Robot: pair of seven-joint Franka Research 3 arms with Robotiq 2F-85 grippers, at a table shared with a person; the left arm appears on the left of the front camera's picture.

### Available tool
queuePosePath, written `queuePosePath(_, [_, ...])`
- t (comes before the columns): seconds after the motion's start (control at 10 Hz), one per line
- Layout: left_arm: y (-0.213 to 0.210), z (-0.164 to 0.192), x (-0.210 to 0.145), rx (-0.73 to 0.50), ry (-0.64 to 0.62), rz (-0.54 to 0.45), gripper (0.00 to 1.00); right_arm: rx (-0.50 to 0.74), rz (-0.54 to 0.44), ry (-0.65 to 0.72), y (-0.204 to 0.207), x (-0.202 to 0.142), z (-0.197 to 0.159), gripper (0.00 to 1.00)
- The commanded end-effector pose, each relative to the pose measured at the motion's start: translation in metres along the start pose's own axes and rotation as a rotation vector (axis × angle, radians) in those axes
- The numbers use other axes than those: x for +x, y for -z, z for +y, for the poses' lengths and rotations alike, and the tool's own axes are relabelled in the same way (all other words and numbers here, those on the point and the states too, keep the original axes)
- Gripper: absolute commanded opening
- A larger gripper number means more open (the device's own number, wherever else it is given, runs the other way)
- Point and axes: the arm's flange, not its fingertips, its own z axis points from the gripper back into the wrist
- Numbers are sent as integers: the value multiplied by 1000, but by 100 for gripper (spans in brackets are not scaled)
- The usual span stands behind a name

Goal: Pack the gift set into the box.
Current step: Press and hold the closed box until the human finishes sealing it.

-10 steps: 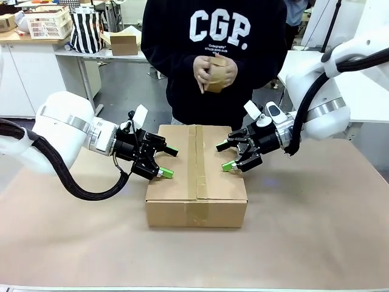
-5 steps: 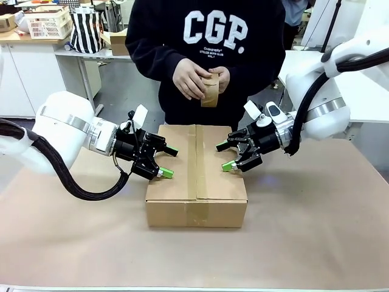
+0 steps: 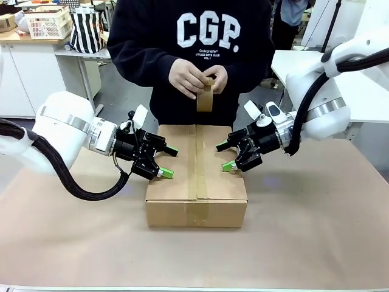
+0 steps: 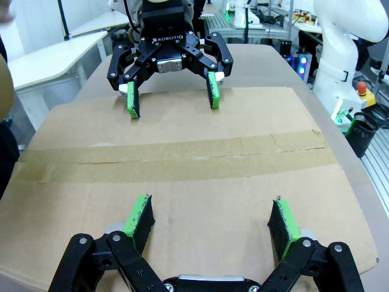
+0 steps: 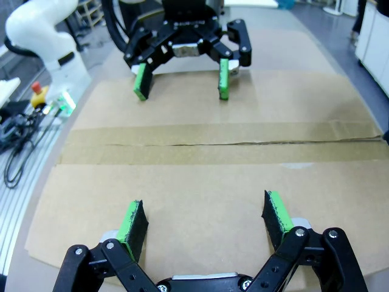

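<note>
A: We see the box [image 3: 196,176] in the middle of the worktop [image 3: 316,231], a plain brown corrugated carton with its top flaps shut and a strip of brown tape [image 3: 196,161] running along the seam and down over the near wall.

B: Agreed, and in our left wrist view the box [image 4: 182,182] lies right under the camera, the tape [image 4: 176,159] crossing the picture from side to side. In the right wrist view the same box [image 5: 200,182] shows a thin dark line of seam inside the tape [image 5: 213,145].

A: The left gripper [image 3: 169,162] hangs over the box's left edge, its fingers spread wide and holding nothing. We see the green pads [image 4: 140,214] well apart in its own view, just above the cardboard.

B: The right gripper [image 3: 225,157] mirrors it over the right edge, its fingers spread as well, empty. Its pads [image 5: 132,220] sit apart over the near flap. Whether any pad touches the cardboard, we cannot tell.

A: Each wrist camera also catches the other arm's gripper across the lid: the right gripper [image 4: 171,97] at the far edge in the left wrist view, and the left gripper [image 5: 181,80] in the right wrist view.

B: Behind the box a person in a dark sweatshirt [image 3: 194,55] with white letters stands at the far side. Both hands [image 3: 197,78] hold a roll of brown tape [image 3: 205,97] upright, above the box's far edge and clear of it.
</note>
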Motion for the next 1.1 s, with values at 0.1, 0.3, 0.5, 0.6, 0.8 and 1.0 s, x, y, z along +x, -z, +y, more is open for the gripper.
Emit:
queuePosePath(0.1, [0,-2,-1,2,19,-1,100,-3,8,-6,1,-2,0,100])
queuePosePath(0.3, [0,-2,-1,2,19,-1,100,-3,8,-6,1,-2,0,100])
queuePosePath(0.5, [0,-2,-1,2,19,-1,100,-3,8,-6,1,-2,0,100])
queuePosePath(0.6, [0,-2,-1,2,19,-1,100,-3,8,-6,1,-2,0,100])
queuePosePath(0.8, [0,-2,-1,2,19,-1,100,-3,8,-6,1,-2,0,100])
queuePosePath(1.0, [0,-2,-1,2,19,-1,100,-3,8,-6,1,-2,0,100])
